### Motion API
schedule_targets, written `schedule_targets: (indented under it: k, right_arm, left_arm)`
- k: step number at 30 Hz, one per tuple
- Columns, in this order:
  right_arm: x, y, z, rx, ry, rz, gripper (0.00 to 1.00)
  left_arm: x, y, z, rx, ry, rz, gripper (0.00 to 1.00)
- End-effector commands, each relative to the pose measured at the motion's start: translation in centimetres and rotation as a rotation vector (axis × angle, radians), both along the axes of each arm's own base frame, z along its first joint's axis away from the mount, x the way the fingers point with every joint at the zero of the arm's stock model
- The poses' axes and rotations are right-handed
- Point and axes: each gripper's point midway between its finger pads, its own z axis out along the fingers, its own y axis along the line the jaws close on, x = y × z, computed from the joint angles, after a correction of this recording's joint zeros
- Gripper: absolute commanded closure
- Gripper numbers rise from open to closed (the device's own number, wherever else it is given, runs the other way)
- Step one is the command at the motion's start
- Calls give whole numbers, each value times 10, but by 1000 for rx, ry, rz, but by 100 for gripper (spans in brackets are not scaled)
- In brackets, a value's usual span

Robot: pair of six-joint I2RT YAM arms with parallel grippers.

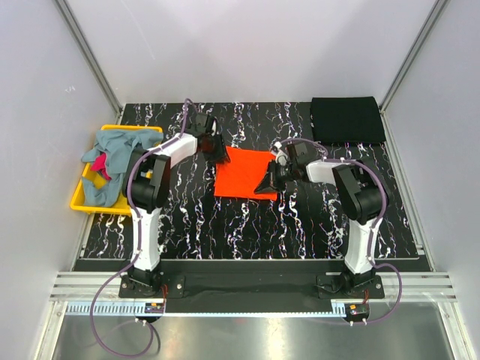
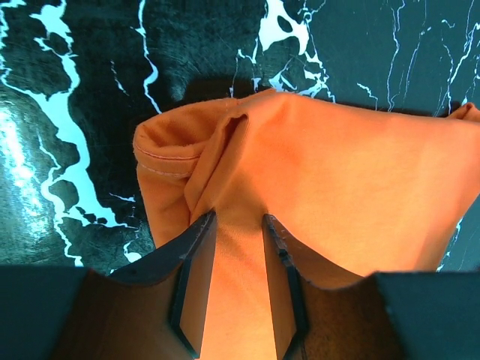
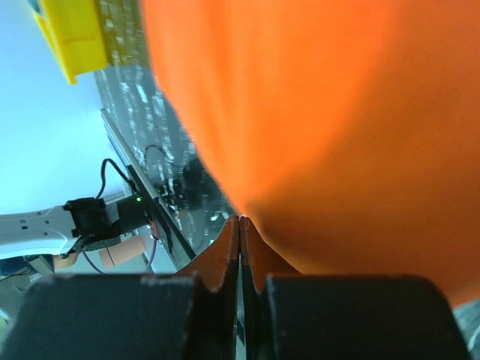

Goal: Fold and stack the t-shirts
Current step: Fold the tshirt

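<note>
the orange t-shirt [image 1: 243,172] lies on the counter [image 1: 225,225] between both hands. if either pulls unevenly, the bunched corner just ahead of the left hand [image 2: 238,247] could slip or crease the fold. its fingers stand apart astride cloth; the right hand [image 3: 241,247] is pressed together, pinching the shirt's edge, both wrists angled low.

Orange t-shirt [image 1: 241,173] folded at table [image 1: 225,232] centre, left tool [image 1: 220,155] and right tool [image 1: 268,182] at its edges. Black t-shirt [image 1: 346,119] far right; grey-blue t-shirts [image 1: 116,154] in yellow bin [image 1: 80,199].
</note>
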Motion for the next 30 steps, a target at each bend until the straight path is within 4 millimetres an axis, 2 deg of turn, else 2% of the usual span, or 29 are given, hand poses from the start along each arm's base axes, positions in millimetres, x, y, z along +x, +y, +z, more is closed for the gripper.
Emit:
schedule_targets:
  k: [1, 3, 6, 7, 8, 10, 11, 13, 14, 15, 16, 17, 19, 21, 22, 25, 26, 28, 29, 30]
  right_arm:
    - [11, 6, 52, 33, -128, -7, 95]
    - [19, 2, 54, 0, -158, -36, 92]
    - [37, -15, 57, -96, -214, -124, 77]
    - [44, -24, 62, -114, -225, -153, 58]
    - [58, -32, 69, -147, -270, -184, 49]
    - [68, -45, 75, -190, -291, -207, 40]
    - [83, -56, 82, -205, -326, -224, 30]
    - [93, -67, 83, -219, -317, -235, 24]
    - [104, -75, 85, -221, -323, -252, 21]
    - [109, -79, 85, -222, -327, -250, 15]
    - [111, -83, 83, -232, -322, -250, 13]
    - [120, -85, 81, -247, -337, -241, 12]
    - [124, -90, 72, -288, -320, -232, 10]
    - [135, -92, 63, -319, -326, -224, 6]
    - [138, -91, 59, -327, -316, -218, 4]
    - [142, -89, 54, -315, -317, -198, 0]
    - [145, -89, 54, -322, -330, -192, 0]
    - [147, -91, 50, -334, -342, -183, 0]
    - [148, -92, 48, -346, -356, -173, 0]
    - [148, -93, 46, -350, -357, -168, 0]
  left_arm:
    - [11, 6, 28, -28, -70, 22, 62]
    - [9, -2, 47, -76, -91, -4, 62]
    - [4, -9, 77, -134, -129, -49, 60]
    - [1, -10, 86, -149, -139, -56, 59]
    - [-2, -9, 104, -167, -168, -60, 56]
    - [-9, -5, 115, -174, -176, -62, 51]
    - [-15, 0, 125, -178, -183, -56, 50]
    - [-23, 1, 132, -191, -173, -58, 50]
    - [-27, 2, 135, -200, -166, -69, 50]
    - [-34, 2, 142, -208, -163, -83, 50]
    - [-42, 3, 140, -206, -148, -93, 50]
    - [-47, 4, 147, -207, -163, -103, 49]
    - [-48, 16, 139, -146, -170, -93, 47]
    - [-36, 30, 123, -63, -177, -55, 45]
    - [-31, 31, 105, -47, -144, -56, 44]
    - [-21, 22, 91, -65, -126, -108, 41]
    - [-17, 23, 76, -44, -104, -103, 41]
    - [-8, 26, 65, -17, -111, -98, 40]
    - [-6, 26, 50, 1, -89, -96, 40]
    - [-2, 28, 47, 10, -89, -94, 40]
